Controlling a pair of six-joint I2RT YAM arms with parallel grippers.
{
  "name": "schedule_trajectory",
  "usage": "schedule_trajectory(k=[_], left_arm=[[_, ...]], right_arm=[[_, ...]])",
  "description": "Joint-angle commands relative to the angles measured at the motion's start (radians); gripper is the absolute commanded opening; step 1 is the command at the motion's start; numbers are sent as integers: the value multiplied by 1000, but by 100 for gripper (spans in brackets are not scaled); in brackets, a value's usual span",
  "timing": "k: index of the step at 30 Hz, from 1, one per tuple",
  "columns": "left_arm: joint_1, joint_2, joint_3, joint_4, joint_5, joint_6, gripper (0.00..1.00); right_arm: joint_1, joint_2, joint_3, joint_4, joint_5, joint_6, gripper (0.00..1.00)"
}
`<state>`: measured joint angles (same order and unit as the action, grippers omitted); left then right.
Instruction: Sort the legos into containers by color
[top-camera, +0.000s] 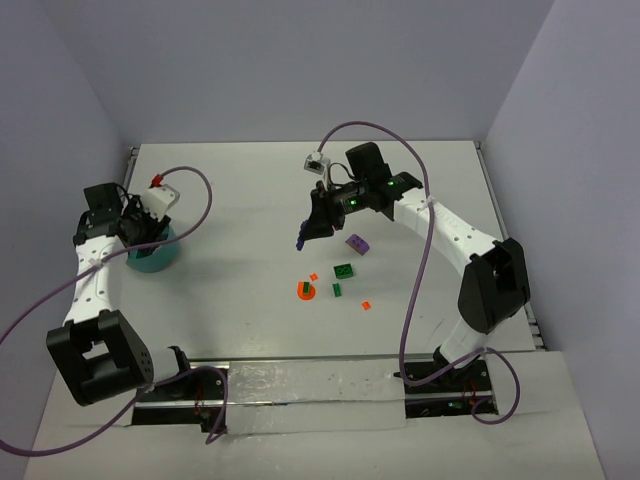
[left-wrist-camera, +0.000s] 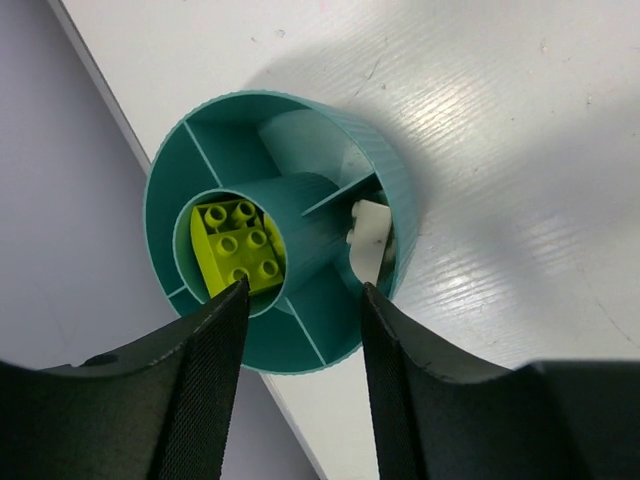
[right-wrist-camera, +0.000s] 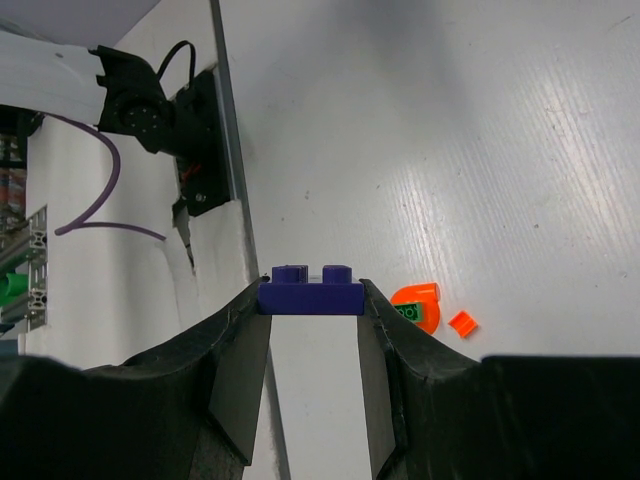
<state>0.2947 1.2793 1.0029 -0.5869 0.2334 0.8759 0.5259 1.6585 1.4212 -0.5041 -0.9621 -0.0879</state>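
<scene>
bricks (top-camera: 343, 271) mid-table, bowl (top-camera: 150, 262) left (far table (top-camera: 250, 180) open)

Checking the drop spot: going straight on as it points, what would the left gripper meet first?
The left gripper would likely hit the teal bowl, its inner walls around the centre cup holding the lime green brick; depth is unclear.

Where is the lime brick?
In the left wrist view the lime brick lies in the middle cup of the teal bowl, far left on the table, under the left pincer, near a white piece in an outer compartment.
</scene>
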Motion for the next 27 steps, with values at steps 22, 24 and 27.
schedule_trajectory(k=[22, 24, 27], left_arm=[[-286, -124, 82, -40, 975, -448, 59], [-333, -201, 0, 171, 868, -601, 61], [-374, -232, -11, 206, 815, -667, 63]], right_arm=[[2, 75, -280, 1177, -305, 1165, 0], [-16, 106, -320, 1287, -248, 1326, 0], [-42, 102, -339, 1248, -143, 1358, 0]])
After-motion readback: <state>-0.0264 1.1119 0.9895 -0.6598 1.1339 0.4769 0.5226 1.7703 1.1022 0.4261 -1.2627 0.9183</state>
